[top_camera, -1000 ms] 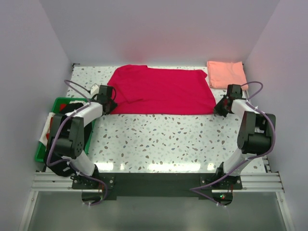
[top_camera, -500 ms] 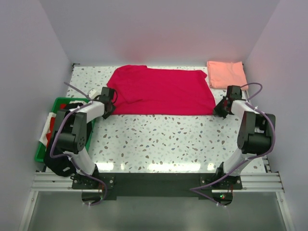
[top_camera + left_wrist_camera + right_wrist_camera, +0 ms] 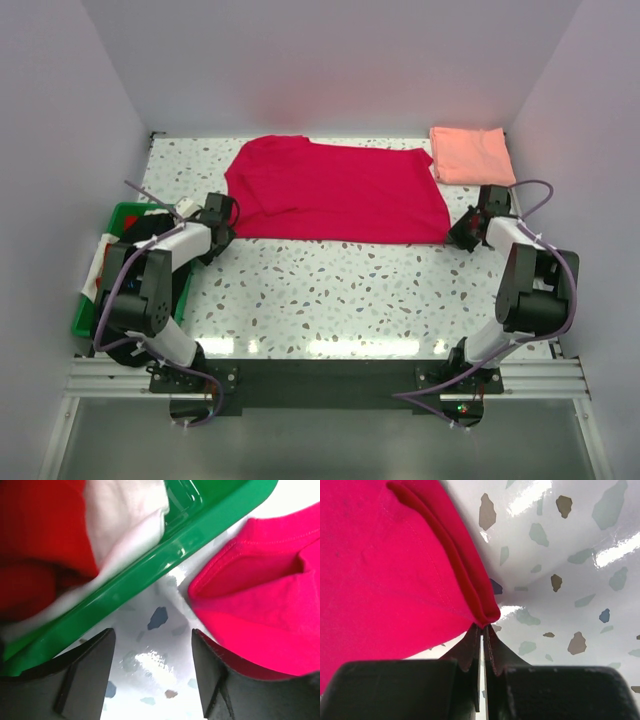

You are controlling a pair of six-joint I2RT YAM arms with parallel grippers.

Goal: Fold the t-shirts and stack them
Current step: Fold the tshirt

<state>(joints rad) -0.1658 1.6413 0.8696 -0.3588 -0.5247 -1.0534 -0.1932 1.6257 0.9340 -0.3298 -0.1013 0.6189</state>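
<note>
left gripper jaws spread | right gripper jaws pressed together (both arms low, outstretched)

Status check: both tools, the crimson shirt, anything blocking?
Left tool open over bare table, holding nothing. Right tool shut at crimson t-shirt corner; pinch unconfirmed. Shirt spread wide, not stacked; salmon t-shirt folded far right. Green crate close beside left tool.

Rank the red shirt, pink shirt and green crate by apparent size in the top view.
Largest: red shirt, by far.
Next: green crate, though the left arm hides part of it.
Smallest: pink shirt, folded, and farthest from the camera.
</note>
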